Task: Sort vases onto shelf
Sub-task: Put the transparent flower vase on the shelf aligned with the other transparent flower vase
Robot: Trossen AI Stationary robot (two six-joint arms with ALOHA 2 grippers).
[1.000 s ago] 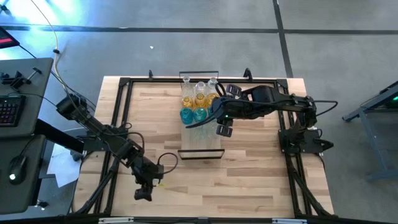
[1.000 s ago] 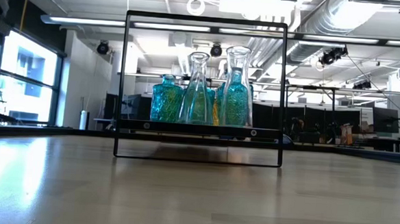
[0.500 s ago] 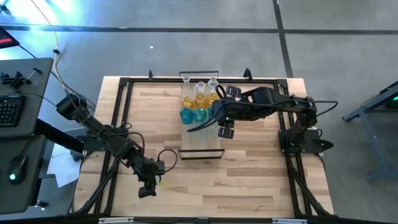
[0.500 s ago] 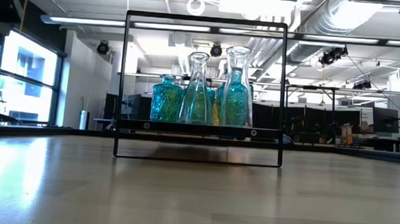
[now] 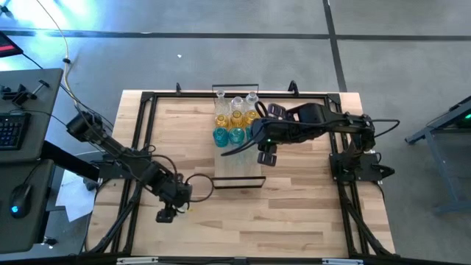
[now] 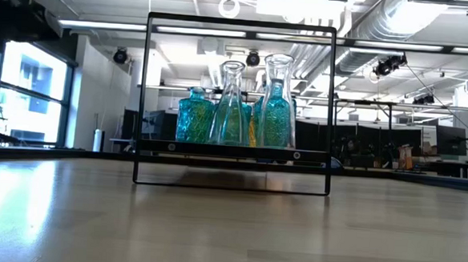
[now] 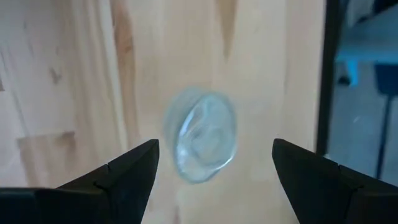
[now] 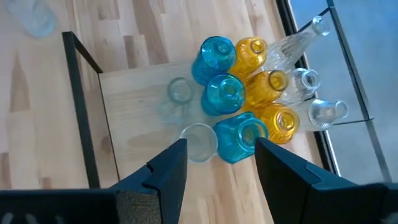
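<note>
You had the vases (image 8: pixel 239 106) bunched at one end of the shelf (image 5: pixel 237 163): in the right wrist view three teal-blue ones sat touching three amber-yellow ones, with clear ones on the far side of the amber row and two more clear ones on the bare-board side of the teal group, all upright. In the high view that cluster filled the shelf's far end, while the near end of the light-wood board lay bare up to its black end frame. From table height the black frame (image 6: pixel 237 104) stood square on, with teal and clear necks rising above the board inside it. One more clear vase (image 7: pixel 204 137) stood alone on the tabletop (image 5: pixel 294 199), well apart from the shelf, near the table's front left. Your left gripper (image 7: pixel 214 171) hovered straight above it, fingers spread wide, one on each side of the vase's mouth and touching nothing. Your right gripper (image 8: pixel 214 168) hung over the shelf just beside the cluster, on its right, fingers (image 8: pixel 165 168) held partly apart with nothing between them; one of the clear vases on the board showed in the gap below
</note>
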